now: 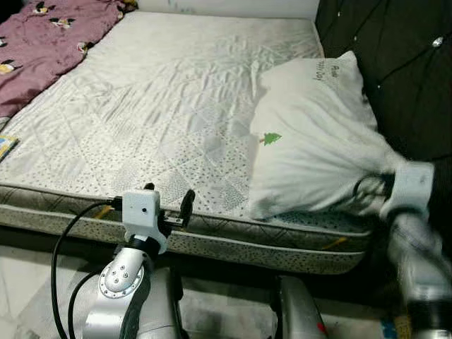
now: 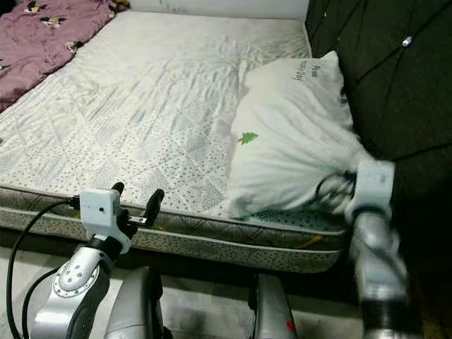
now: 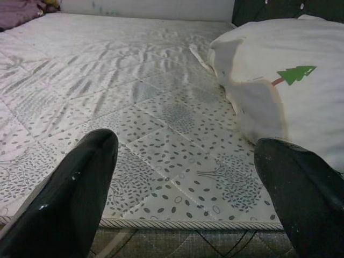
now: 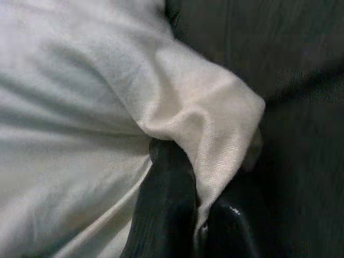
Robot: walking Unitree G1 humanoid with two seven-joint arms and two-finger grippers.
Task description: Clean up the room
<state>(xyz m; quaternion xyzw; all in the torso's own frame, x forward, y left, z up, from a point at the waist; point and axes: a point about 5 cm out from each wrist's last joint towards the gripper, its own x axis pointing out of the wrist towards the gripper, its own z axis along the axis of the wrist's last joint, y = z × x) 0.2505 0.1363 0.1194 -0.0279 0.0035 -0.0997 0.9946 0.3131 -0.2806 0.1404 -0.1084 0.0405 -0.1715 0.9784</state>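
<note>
A white pillow [image 1: 311,134] with a small green tree mark [image 1: 270,138] lies at the right side of the bare mattress [image 1: 162,106], against the dark headboard [image 1: 402,63]. My right gripper [image 4: 201,226] is shut on the pillow's near right corner [image 4: 215,123], with the cloth pinched between its black fingers [image 4: 166,209]. My left gripper [image 1: 169,205] is open at the mattress's near edge, left of the pillow, with nothing between its fingers [image 3: 70,199]. The pillow [image 3: 285,91] shows to one side in the left wrist view.
A purple patterned blanket [image 1: 49,42] lies bunched at the mattress's far left. A colourful flat thing [image 1: 6,146] sits at the left edge. The dark tufted headboard runs along the right. Pale floor [image 1: 28,282] lies below the mattress edge.
</note>
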